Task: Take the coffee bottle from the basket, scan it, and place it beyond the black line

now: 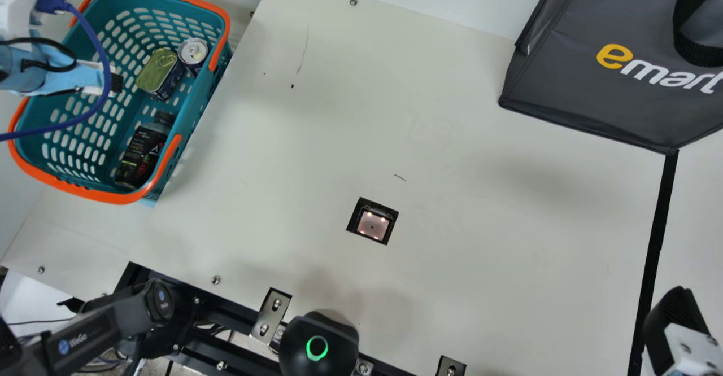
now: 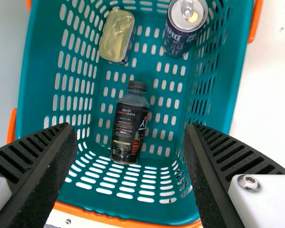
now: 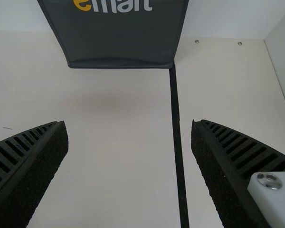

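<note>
My left gripper [image 1: 116, 82] hangs over the teal basket [image 1: 195, 133] in the main view. In the left wrist view my left gripper [image 2: 129, 142] is open, its fingers wide apart above the basket [image 2: 232, 71]. The dark coffee bottle [image 1: 141, 156] lies in the basket; the bottle [image 2: 129, 128] shows between and below the fingers, untouched. At the main view's lower right is my right gripper [image 1: 675, 319], beside the black line [image 1: 655, 240]. In the right wrist view my right gripper [image 3: 129, 137] stands open above the table and the black line [image 3: 177, 128], holding nothing.
A flat tin [image 1: 158, 71] and a can [image 1: 193, 53] share the basket with the bottle. The scanner window [image 1: 373, 223] sits in the table [image 1: 452, 167]. A dark grey bag [image 1: 565, 71] stands at the back right, by the black line's far end.
</note>
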`<state>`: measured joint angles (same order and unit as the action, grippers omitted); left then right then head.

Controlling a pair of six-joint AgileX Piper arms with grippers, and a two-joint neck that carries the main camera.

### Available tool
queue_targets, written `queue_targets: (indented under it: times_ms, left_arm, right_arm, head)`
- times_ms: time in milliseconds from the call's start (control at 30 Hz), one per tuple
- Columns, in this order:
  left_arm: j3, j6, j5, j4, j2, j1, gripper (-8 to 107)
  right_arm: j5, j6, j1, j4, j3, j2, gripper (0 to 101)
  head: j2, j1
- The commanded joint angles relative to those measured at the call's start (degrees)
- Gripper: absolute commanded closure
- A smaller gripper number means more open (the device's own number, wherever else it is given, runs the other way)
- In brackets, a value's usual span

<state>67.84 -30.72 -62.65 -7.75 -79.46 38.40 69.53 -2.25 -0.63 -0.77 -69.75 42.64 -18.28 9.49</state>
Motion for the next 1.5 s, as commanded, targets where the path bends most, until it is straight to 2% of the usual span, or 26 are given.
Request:
queue_targets:
  times_ms: [0, 900, 1467]
  left_arm:
    - [-0.3, -0.6, 0.8, -0.1, -1.0, 0.2, 9]
    - [-5.2, -8.0, 12.2, -1.4, -13.7, 0.9, 9]
    - [-6.1, -9.3, 19.1, -2.0, -22.2, -0.7, 9]
  right_arm:
    - [0.0, 0.0, 0.0, 0.0, 0.0, 0.0, 10]
    - [0.0, 0.0, 0.0, 0.0, 0.0, 0.0, 10]
    - [-0.1, 0.0, 0.0, 0.0, 0.0, 0.0, 10]
  head:
    - [-0.1, -1.6]
    - [-0.1, -1.6]
    - [-0.1, -1.6]
